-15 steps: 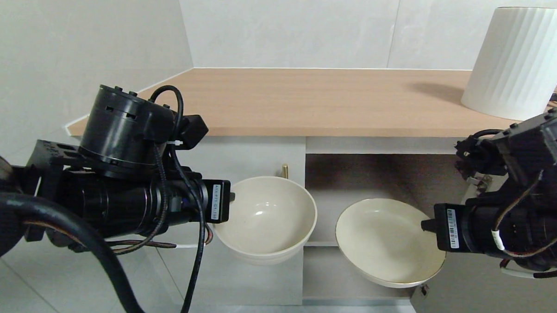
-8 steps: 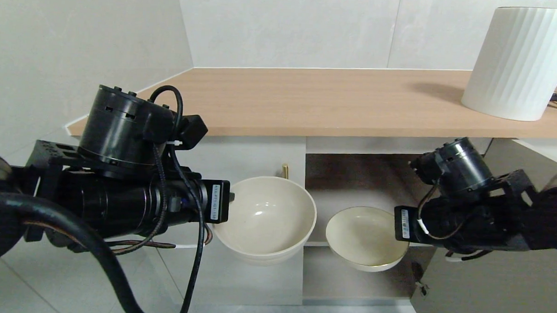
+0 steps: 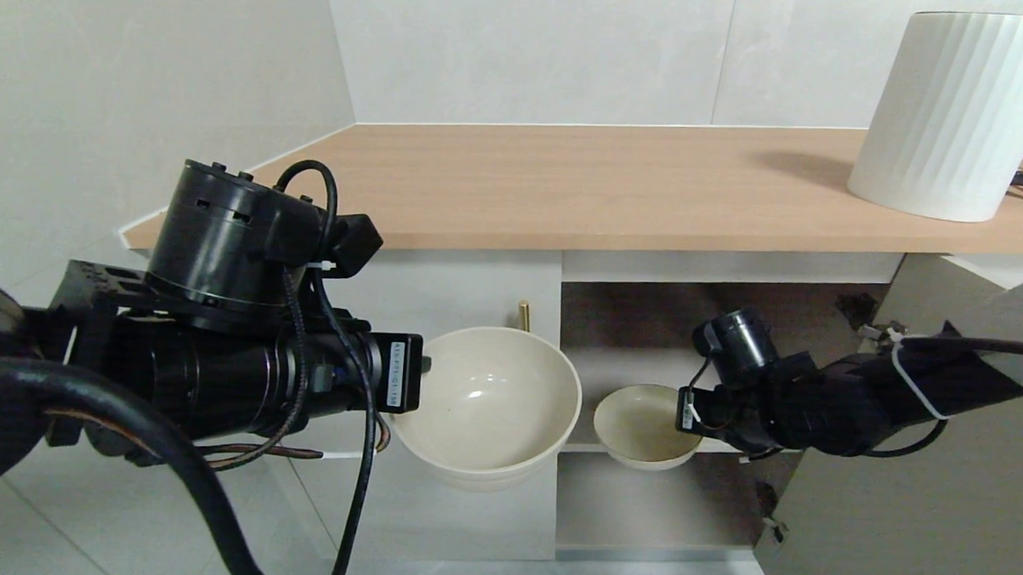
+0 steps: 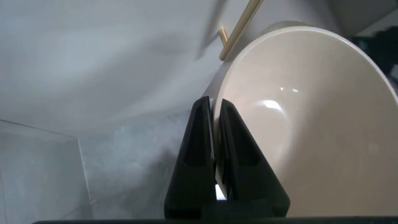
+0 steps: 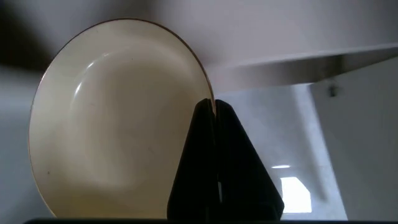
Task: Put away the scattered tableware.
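1. Small bowl (image 3: 643,427) is clamped at its rim by the right gripper (image 5: 213,107) at the open cabinet shelf (image 3: 576,448), not yet released.
2. Large bowl (image 3: 486,406), pinched by the left gripper (image 4: 215,106), hangs outside.

Soft, even light falls from overhead in the head view and leaves the pale walls bright. The ribbed white container (image 3: 951,116) at two o'clock throws a faint shadow across the desk (image 3: 566,187) toward nine o'clock. Under the desk the open cabinet (image 3: 638,326) is dim, darkest along its upper back. The larger bowl (image 3: 490,406) carries a small glint in its hollow. The smaller bowl (image 3: 643,424), at the cabinet's mouth, looks duller. Straight lines lean near the frame's edges. In the wrist views the left tool (image 4: 213,106) and right tool (image 5: 209,106) read as black silhouettes against glossy bowl walls, and a bright patch of glare lies on the grey surface (image 5: 292,186) beyond the right tool
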Robot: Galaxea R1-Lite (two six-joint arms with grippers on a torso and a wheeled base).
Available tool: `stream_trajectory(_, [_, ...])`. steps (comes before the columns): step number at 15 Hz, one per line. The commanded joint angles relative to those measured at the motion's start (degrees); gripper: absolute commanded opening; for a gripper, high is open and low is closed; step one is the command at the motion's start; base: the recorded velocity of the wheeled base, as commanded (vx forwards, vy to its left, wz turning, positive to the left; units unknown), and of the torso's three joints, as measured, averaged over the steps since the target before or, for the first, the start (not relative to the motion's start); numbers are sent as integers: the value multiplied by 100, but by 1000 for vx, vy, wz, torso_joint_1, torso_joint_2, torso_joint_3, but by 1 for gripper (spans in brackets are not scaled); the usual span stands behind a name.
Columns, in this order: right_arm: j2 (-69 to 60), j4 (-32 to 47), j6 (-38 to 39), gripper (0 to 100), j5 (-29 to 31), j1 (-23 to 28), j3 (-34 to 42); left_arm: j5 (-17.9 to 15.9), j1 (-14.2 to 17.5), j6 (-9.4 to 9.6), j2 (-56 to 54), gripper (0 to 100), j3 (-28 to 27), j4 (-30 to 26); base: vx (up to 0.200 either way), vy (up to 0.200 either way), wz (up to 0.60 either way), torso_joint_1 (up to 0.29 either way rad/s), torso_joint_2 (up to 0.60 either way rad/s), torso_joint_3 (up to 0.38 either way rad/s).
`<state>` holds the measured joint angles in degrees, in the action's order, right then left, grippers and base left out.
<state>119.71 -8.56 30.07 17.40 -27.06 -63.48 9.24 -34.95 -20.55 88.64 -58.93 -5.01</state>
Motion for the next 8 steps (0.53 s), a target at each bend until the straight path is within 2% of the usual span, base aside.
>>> stream_trajectory(1, [720,-243,7,0,168,219,-200,-1,6,-1,22,0,4,0,0,0,0,0,0,0])
stream_trajectory(4, [1230,-427,183,0,554,333,-596,8,-3,-1,31,0,4,0,0,0,0,0,0,0])
stream_trajectory(8, [1722,-436,192,0,739,500,-1035,8,-3,-1,40,0,13,0,0,0,0,0,0,0])
